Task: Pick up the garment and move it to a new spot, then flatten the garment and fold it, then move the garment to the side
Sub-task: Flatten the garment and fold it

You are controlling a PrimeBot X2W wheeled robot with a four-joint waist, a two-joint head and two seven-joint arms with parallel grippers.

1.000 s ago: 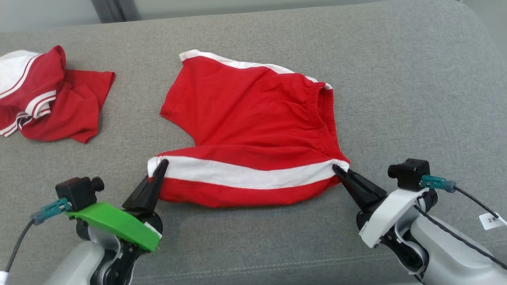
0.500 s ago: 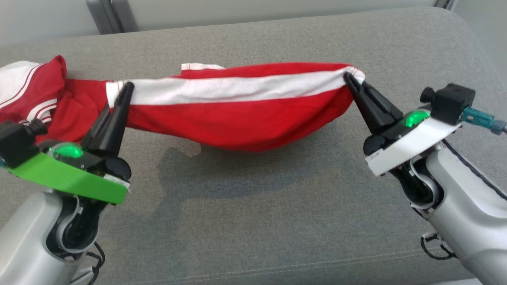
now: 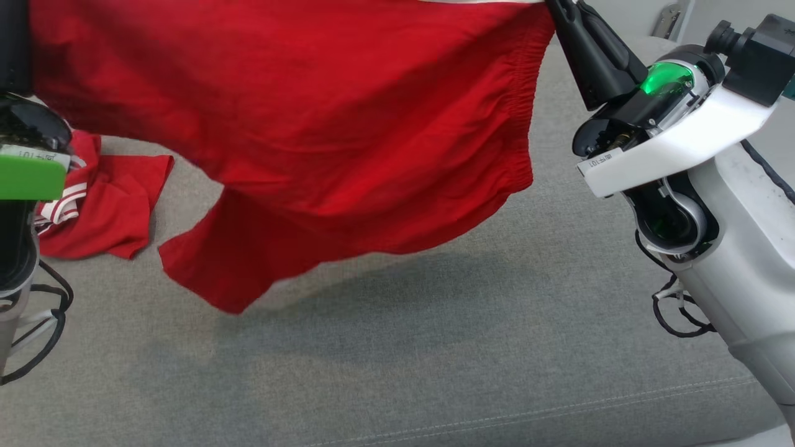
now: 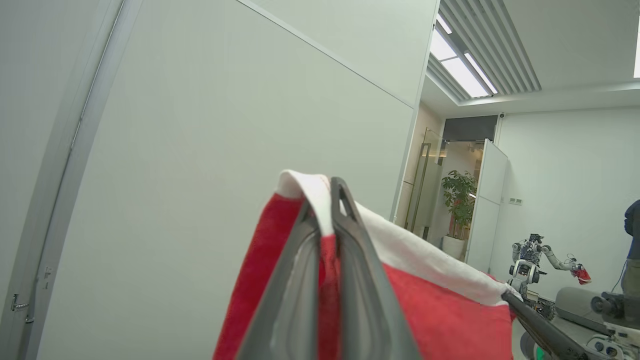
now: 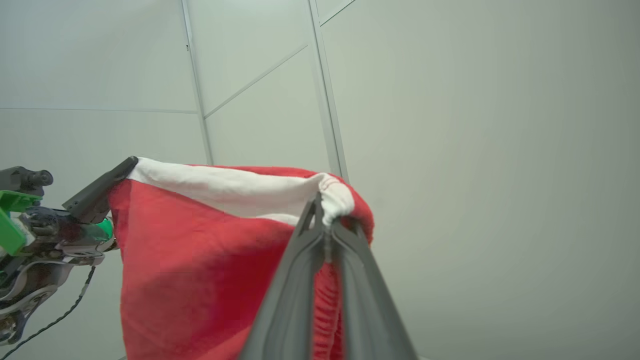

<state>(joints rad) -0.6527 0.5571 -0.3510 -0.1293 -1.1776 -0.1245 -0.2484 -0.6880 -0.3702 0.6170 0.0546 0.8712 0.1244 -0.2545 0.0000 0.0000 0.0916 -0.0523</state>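
Note:
The garment (image 3: 310, 124) is a pair of red shorts with a white side stripe, hanging in the air above the grey sofa (image 3: 404, 360). One leg droops toward the cushion at the lower left. My left gripper (image 4: 325, 192) is shut on the garment's (image 4: 440, 310) striped corner. My right gripper (image 5: 322, 200) is shut on the garment (image 5: 200, 260) at the gathered waistband end, and it stands at the top right in the head view (image 3: 556, 5). The cloth stretches between the two grips.
A second red and white garment (image 3: 105, 198) lies crumpled at the sofa's left. Pale wall panels stand behind. In the left wrist view, another robot (image 4: 530, 262) and a potted plant (image 4: 457, 195) stand far across the room, and a person's sleeve (image 4: 632, 225) is at the right edge.
Both grippers have risen high with the garment, lifting it off the sofa so that it hangs spread. The head view has also shifted.

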